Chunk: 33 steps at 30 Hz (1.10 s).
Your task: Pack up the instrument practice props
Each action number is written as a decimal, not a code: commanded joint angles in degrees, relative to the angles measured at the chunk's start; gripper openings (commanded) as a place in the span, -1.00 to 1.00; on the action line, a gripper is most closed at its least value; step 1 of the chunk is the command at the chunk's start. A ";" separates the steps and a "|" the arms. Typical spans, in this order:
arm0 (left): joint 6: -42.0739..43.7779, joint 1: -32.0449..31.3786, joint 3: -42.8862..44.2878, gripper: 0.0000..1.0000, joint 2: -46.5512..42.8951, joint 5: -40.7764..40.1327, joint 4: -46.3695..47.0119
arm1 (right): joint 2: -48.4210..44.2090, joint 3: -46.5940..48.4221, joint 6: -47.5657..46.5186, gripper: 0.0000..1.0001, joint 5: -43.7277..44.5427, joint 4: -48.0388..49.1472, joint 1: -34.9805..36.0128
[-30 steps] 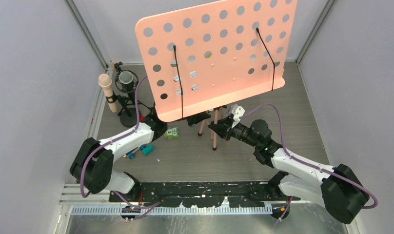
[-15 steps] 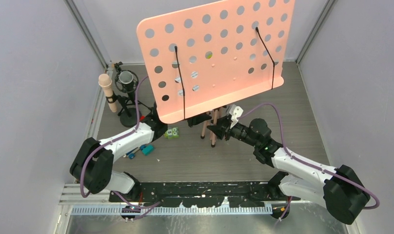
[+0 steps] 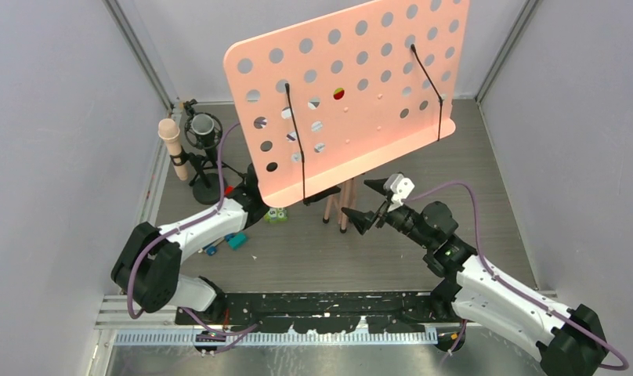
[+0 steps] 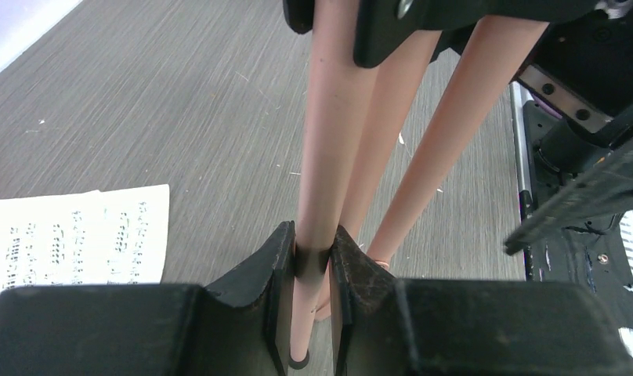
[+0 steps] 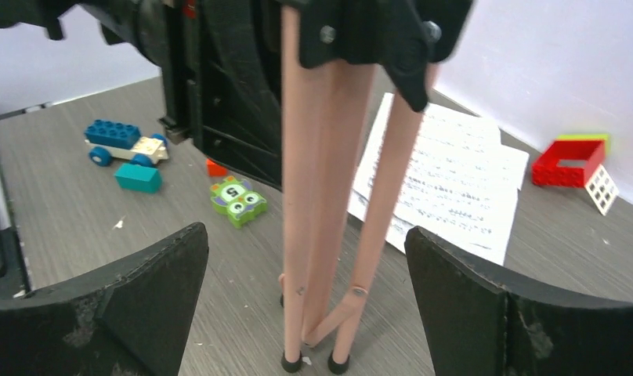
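**Top external.** The pink music stand point(image 3: 352, 102) stands upright mid-table. Its perforated desk is a flat, smooth sheet crossed by two thin black wires. The beige-pink microphone point(image 3: 171, 139), on a black round-base stand, sits well to the left of the music stand. The right gripper point(image 3: 367, 204) is spread wide just right of the stand's legs point(image 3: 337, 207).

**Left wrist.** The left gripper point(image 4: 312, 249) is clamped on one slim round leg, well above its black rubber foot (a thin, slick tube, so I'd judge it could twist in the pads). A sheet-music page point(image 4: 70, 239) lies flat left of the legs.

**Right wrist.** The three legs are nearly folded together and sit between the parted jaws, untouched. The step looks like collapsing the tripod. Closing squarely around all three legs, below the black hinge block point(image 5: 376, 35), should bundle them without tipping the top-heavy desk. Small toy blocks point(image 5: 237, 200) lie left of the legs.
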 commanded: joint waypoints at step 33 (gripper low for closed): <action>-2.41 -0.22 1.73 -1.00 -0.88 3.73 2.45 | 30.15 1.74 -0.84 0.17 -5.44 33.30 -2.82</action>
